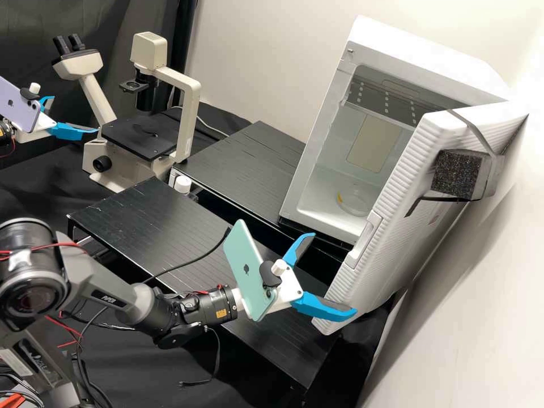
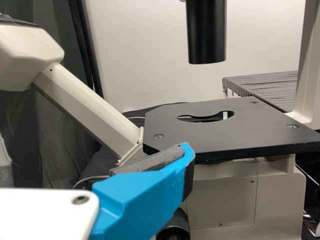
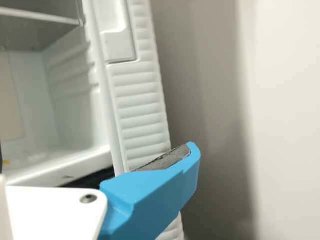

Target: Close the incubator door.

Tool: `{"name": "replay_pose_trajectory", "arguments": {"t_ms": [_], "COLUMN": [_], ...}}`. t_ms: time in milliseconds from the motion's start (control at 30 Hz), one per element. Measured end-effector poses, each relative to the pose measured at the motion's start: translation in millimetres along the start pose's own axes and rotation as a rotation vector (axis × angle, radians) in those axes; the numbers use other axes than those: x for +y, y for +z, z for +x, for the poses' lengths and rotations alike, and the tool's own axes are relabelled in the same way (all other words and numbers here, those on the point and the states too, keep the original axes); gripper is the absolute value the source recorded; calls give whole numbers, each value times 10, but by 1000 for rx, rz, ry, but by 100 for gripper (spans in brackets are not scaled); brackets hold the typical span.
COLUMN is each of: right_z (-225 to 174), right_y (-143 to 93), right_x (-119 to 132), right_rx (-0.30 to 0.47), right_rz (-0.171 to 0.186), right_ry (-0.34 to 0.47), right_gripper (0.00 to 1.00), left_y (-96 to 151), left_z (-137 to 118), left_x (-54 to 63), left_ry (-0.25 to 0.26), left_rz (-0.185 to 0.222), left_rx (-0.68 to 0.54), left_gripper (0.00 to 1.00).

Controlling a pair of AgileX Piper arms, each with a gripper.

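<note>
High view, and the incubator door [image 1: 396, 249] is standing open, the right gripper [image 1: 334, 273] is sitting near its lower free edge, fingers spread, so this is looking like lining up, the next move likely needing an inward push from outside.

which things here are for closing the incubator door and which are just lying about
Part of the job:
incubator
its open door
right gripper, by the door

Just there:
microscope
left gripper, near it
clear dish inside the incubator
black platforms
</note>
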Motion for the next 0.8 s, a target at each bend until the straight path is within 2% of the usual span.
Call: {"name": "replay_pose_trajectory", "arguments": {"t_ms": [33,267,333,467,533,633,767,800], "right_z": [-4,-14,-30,-92,-129,-184,-265,-288], "right_y": [-11,-60,-106,-195,-274,-394,-712,-768], "right_x": [-6,-37,-55,-137,-215,-350,-450,-452], "right_rx": [5,27,37,68,100,160,387,428], "right_rz": [24,112,149,190,197,179,132,135], "right_ry": [-11,-34,-50,-96,-149,-249,-347,-352], "right_gripper": [100,100,100,100,100,100,100,100], "left_y": [0,0,0,0,0,0,0,0], "left_z": [0,0,0,0,0,0,0,0], "left_x": [0,0,0,0,0,0,0,0], "left_ry": [0,0,0,0,0,0,0,0], "left_rz": [0,0,0,0,0,0,0,0], "left_rx": [0,0,0,0,0,0,0,0], "left_gripper": [100,100,100,100,100,100,100,100]}}
